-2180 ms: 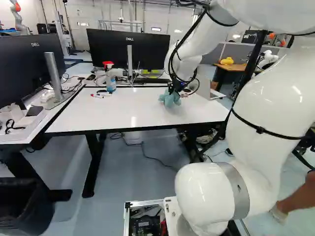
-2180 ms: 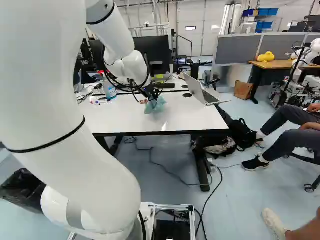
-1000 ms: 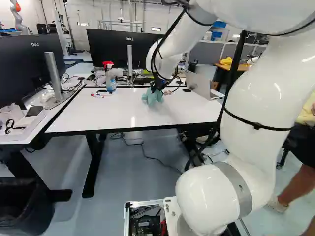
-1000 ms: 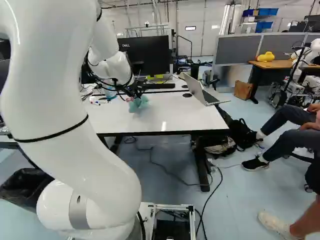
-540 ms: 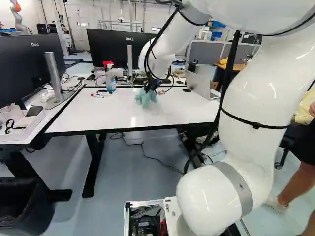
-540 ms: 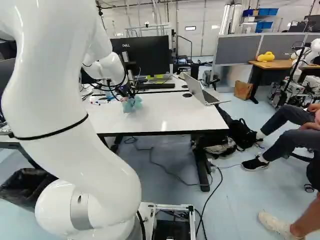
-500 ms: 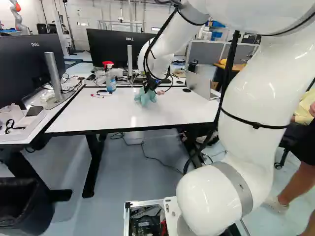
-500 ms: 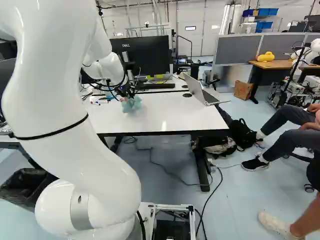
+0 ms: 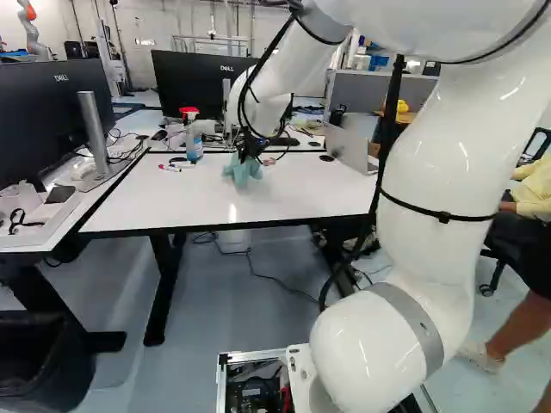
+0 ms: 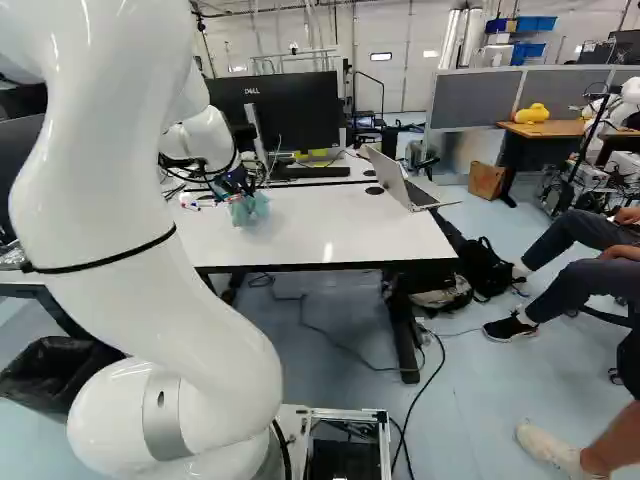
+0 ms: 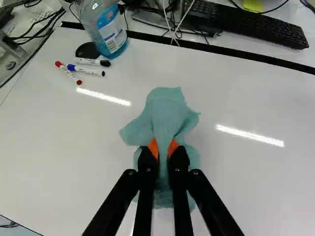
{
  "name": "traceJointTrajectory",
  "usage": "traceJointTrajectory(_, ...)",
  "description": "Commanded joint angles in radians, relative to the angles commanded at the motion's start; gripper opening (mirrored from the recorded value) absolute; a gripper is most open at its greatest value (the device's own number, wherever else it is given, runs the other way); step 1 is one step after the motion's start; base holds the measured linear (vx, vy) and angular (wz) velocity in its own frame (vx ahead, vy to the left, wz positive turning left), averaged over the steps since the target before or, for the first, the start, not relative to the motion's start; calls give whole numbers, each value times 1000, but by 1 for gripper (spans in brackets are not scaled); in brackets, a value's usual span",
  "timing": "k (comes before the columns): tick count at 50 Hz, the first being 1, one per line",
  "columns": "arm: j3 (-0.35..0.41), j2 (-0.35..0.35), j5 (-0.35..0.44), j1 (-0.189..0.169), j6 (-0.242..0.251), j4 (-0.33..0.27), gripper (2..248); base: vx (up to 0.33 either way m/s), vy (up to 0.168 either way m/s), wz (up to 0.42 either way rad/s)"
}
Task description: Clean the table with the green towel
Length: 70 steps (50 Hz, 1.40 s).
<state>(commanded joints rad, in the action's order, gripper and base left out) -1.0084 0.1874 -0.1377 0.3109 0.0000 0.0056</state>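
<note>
Across the table (image 9: 129, 198), toward the spray bottle (image 9: 193, 146), my gripper (image 9: 246, 153) had travelled with the green towel (image 9: 243, 172), both going leftward in the two base views, while the arm (image 9: 443, 163) swung left above its lowest joint. The base had not moved, and the bottle, markers and laptop had stayed where they were.

From the wrist view I could see that the fingers were clamped on the towel, an orange pad (image 11: 153, 148) pressing from each side on a bunched fold of it. The rest of the cloth spread out ahead of the gripper, beside the fingers and beneath them. It sat low over the far half of the white tabletop; I couldn't tell how much of its underside touched the surface.

Upright near the table's far edge stood the bottle, with three markers (image 11: 88, 70) lying just beside it, well apart from the towel. The open laptop (image 10: 402, 186) was toward the right end of the table in both base views. Beyond the table's dark far edge, I had a black keyboard (image 11: 241, 22) in sight.
</note>
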Motion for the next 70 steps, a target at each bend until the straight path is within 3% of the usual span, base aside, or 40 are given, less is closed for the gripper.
traceJointTrajectory(54, -86, 74, 0, 160, 0, 0, 40, 0, 0, 0)
traceJointTrajectory(66, -86, 75, 0, 161, 0, 0, 40, 0, 0, 0)
traceJointTrajectory(67, -86, 75, 0, 161, 0, 0, 52, 0, 0, 0)
traceJointTrajectory(70, -86, 75, 0, 161, 0, 0, 52, 0, 0, 0)
